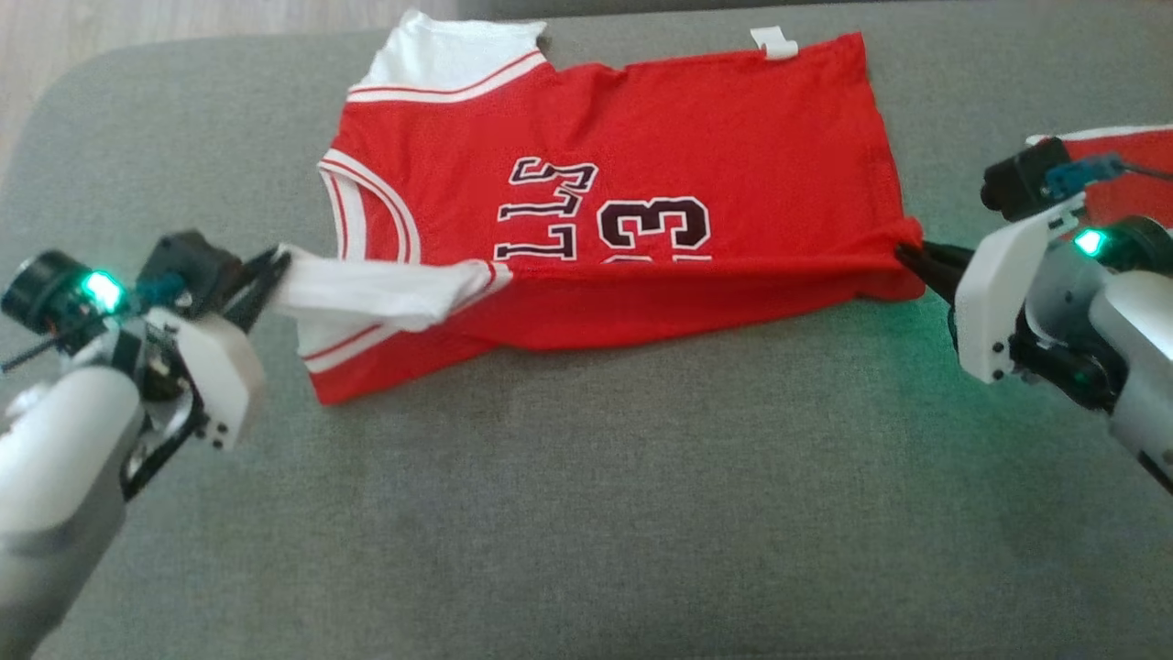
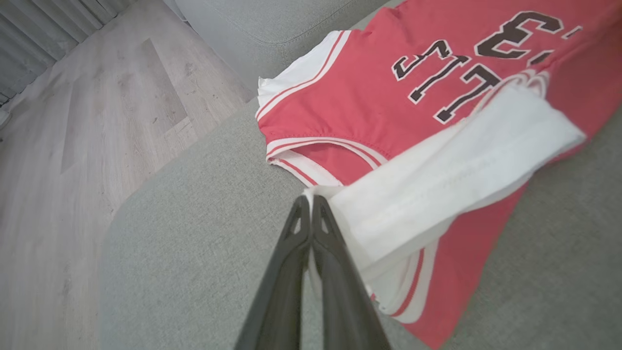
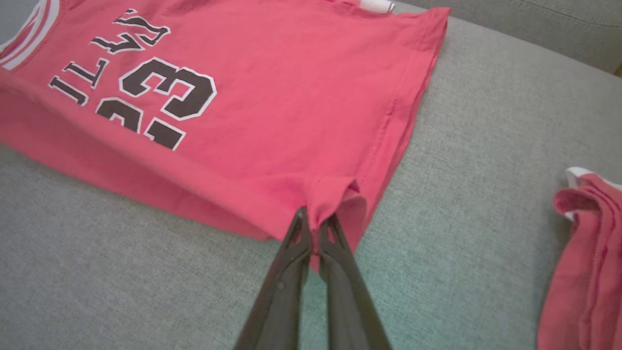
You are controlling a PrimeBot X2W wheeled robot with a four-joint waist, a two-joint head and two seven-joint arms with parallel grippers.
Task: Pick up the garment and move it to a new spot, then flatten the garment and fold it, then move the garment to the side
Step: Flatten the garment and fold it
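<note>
The red jersey (image 1: 641,137) lies half folded toward twelve o'clock on the cushion (image 1: 586,513), the left claw (image 1: 275,266) at nine o'clock clamped on its white sleeve (image 1: 367,289), the right claw (image 1: 907,255) at three o'clock clamped on its hem corner (image 3: 335,192); uneven pulling could skew the fold.

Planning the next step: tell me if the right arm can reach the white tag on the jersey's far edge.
Probably not yet: the right gripper is shut on the jersey at its hem corner. The white tag itself lies uncovered.
</note>
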